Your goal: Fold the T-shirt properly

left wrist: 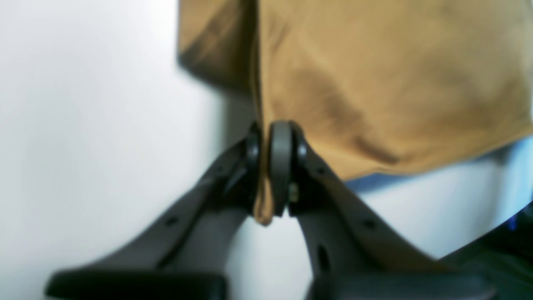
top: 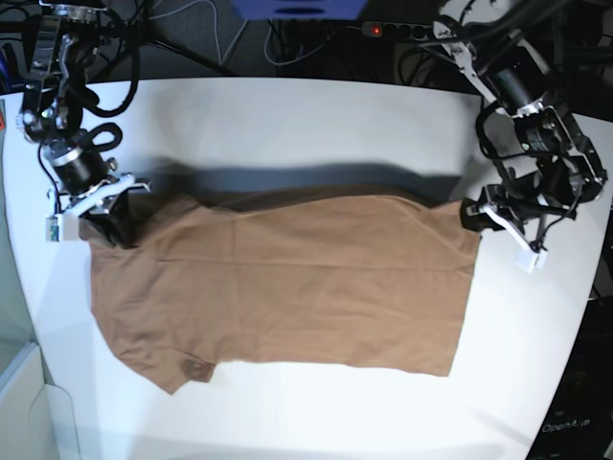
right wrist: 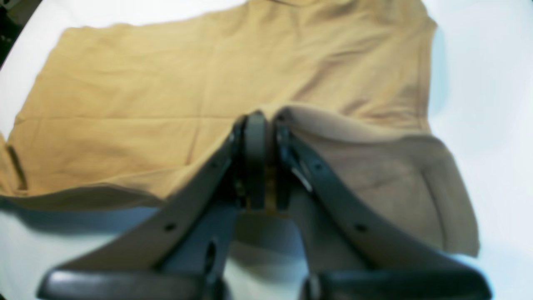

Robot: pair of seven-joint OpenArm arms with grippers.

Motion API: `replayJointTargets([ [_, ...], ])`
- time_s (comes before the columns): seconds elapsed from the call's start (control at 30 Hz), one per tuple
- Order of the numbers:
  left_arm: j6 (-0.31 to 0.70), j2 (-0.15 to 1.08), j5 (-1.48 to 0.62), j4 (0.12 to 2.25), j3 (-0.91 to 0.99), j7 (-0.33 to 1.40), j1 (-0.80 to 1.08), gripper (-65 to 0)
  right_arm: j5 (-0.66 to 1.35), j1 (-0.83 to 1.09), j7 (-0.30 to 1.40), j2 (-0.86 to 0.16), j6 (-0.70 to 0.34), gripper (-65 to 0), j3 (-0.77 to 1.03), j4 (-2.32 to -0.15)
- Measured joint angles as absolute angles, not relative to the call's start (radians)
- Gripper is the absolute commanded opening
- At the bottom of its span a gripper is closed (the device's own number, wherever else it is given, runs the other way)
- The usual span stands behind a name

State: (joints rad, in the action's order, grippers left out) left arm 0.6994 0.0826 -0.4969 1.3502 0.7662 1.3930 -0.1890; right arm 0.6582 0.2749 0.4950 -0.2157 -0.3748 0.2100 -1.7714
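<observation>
While the T-shirt (top: 287,278) hangs stretched between the two hands, its far edge lifted and its near part lying on the white surface (top: 287,125), the main risk is a slip at either pinch. The left hand (left wrist: 270,166) is clamped tight on only a thin fold at the hem corner, with a small nub of cloth poking out below the pads, so a hard pull away from the other hand could draw that corner free. The right hand (right wrist: 262,162) is likewise closed on a bunched edge near the sleeve, where cloth curls over beside it; uneven tension there could leave a crease under the fold. If one hand travels ahead of the other, the shirt would likely land skewed.
</observation>
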Motion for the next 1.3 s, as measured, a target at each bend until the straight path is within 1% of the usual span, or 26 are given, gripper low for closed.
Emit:
replayJointTargets([
  [0.1, 0.672, 0.057, -0.491, 1.349, 0.767, 1.404, -0.202, -61.6, 0.654, 0.255, 0.499, -0.216, -0.373, -64.4, 0.210, -1.719],
  [0.13, 0.641, 0.047, -0.490, 1.349, 0.769, 1.404, -0.213, -61.6, 0.654, 0.249, 0.498, -0.216, -0.368, -64.4, 0.210, -1.702],
  [0.2, 0.642, 0.029, -0.492, 1.349, 0.767, 1.399, -0.242, -61.6, 0.654, 0.232, 0.499, -0.222, -0.373, -64.4, 0.208, -1.673],
  [0.37, 0.595, 0.031, -0.497, 1.349, 0.770, 1.376, -0.280, -61.6, 0.655, 0.188, 0.490, -0.264, -0.371, -64.4, 0.169, -1.647],
  [0.43, 0.571, 0.033, -0.496, 1.349, 0.771, 1.358, -0.284, -61.6, 0.653, 0.165, 0.501, -0.265, -0.371, -64.4, 0.157, -1.636],
  [0.6, 0.528, 0.033, -0.498, 1.349, 0.771, 1.324, -0.291, -61.6, 0.530, 0.115, 0.495, -0.255, -0.377, -64.4, 0.139, -1.623],
  [0.7, 0.523, 0.048, -0.497, 1.349, 0.770, 1.297, -0.290, -61.6, 0.473, 0.097, 0.499, -0.229, -0.379, -64.4, 0.134, -1.615],
  [0.83, 0.519, 0.076, -0.498, 1.338, 0.771, 1.271, -0.312, -61.6, 0.424, 0.073, 0.494, -0.219, -0.389, -64.4, 0.131, -1.588],
  [1.0, 0.519, 0.107, -0.498, 1.246, 0.771, 1.234, -0.336, -61.6, 0.425, 0.020, 0.490, -0.224, -0.382, -64.6, 0.129, -1.517],
  [1.13, 0.516, 0.114, -0.495, 1.191, 0.771, 1.185, -0.339, -61.6, 0.425, -0.001, 0.491, -0.224, -0.382, -64.6, 0.128, -1.498],
  [1.3, 0.516, 0.113, -0.493, 1.134, 0.770, 1.179, -0.373, -61.6, 0.424, -0.031, 0.494, -0.234, -0.385, -64.6, 0.126, -1.485],
])
